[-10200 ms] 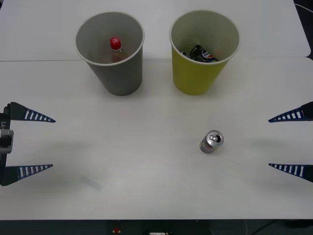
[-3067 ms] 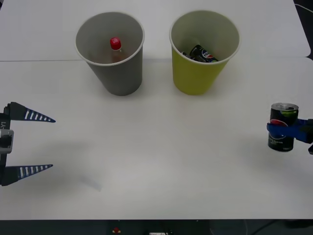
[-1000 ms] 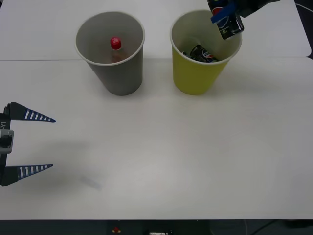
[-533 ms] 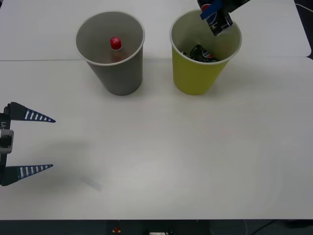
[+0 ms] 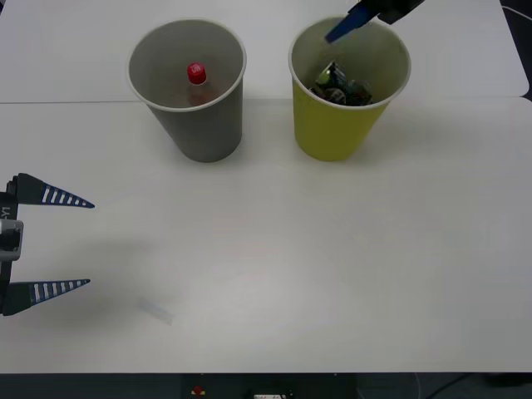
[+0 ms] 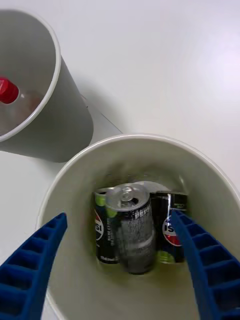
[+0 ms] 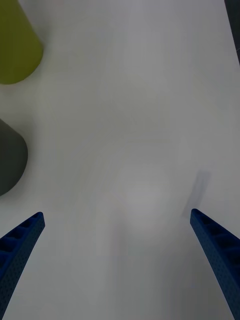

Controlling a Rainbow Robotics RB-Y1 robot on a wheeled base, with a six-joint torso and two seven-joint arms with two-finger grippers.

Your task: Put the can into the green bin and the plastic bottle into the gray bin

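Note:
The can (image 6: 131, 227) lies inside the green bin (image 5: 332, 129), silver top up, between two other dark cans (image 5: 337, 83). My right gripper (image 6: 117, 216) hovers open over the bin's mouth with nothing between its fingers; one blue finger (image 5: 342, 27) shows above the bin's far rim. In the gray bin (image 5: 208, 133) stands the plastic bottle (image 5: 196, 73), its red cap (image 6: 7, 91) up. My left gripper (image 5: 90, 243) is parked open at the table's left edge, far from both bins.
The two bins stand side by side at the back of the white table (image 5: 274, 249), gray on the left, green on the right. A seam in the tabletop (image 5: 66, 103) runs behind them.
My right gripper opened and let go of the can, which dropped into the green bin among the other cans. The left arm has not moved.

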